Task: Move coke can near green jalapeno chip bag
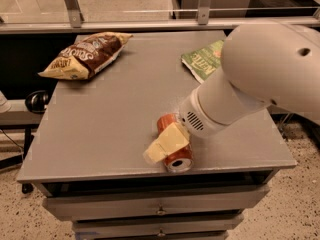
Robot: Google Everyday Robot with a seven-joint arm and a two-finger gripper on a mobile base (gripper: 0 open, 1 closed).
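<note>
Our claw sits low over the coke can, its cream end lying across the can's side. We cannot tell whether it is spread or pinching. We see the can on its side near the front edge of the grey table. The green jalapeno chip bag lies well apart at the back right, partly hidden behind our white arm. A brown chip bag rests at the back left.
</note>
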